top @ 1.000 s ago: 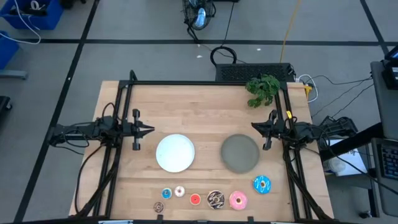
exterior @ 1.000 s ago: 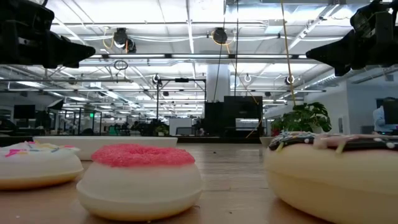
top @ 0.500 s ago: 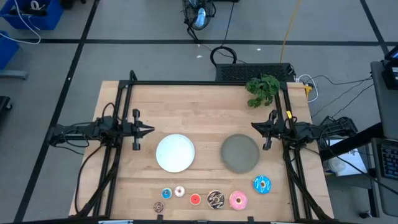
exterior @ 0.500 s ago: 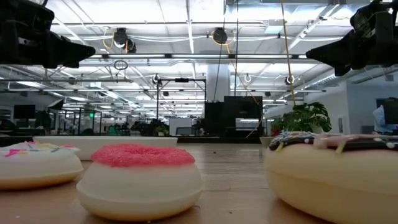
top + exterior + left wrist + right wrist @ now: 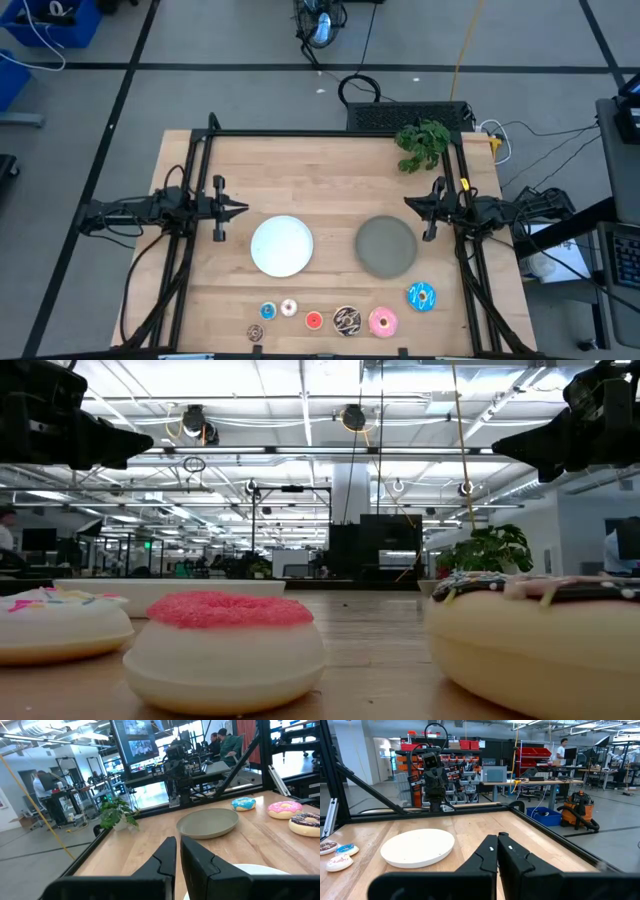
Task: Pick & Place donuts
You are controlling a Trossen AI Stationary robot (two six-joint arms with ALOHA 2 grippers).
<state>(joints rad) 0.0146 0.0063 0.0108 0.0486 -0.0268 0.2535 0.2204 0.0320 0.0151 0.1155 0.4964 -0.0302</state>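
Observation:
Several toy donuts lie flat in a row along the table's near edge: a tiny brown one (image 5: 255,333), tiny blue (image 5: 267,311), tiny white-pink (image 5: 289,308), tiny red (image 5: 313,320), chocolate with drizzle (image 5: 347,320), pink (image 5: 382,322) and blue (image 5: 421,296). My left gripper (image 5: 244,209) hovers shut at the table's left side, pointing level toward the white plate (image 5: 281,245). My right gripper (image 5: 408,204) hovers shut at the right side, just beyond the grey plate's far right edge. Neither holds anything.
A green plant sprig (image 5: 423,143) sits at the far right corner. Black frame rails (image 5: 330,134) run along the table's far, left and right edges. Bare wood lies between the plates and the far rail. People show in the room beyond.

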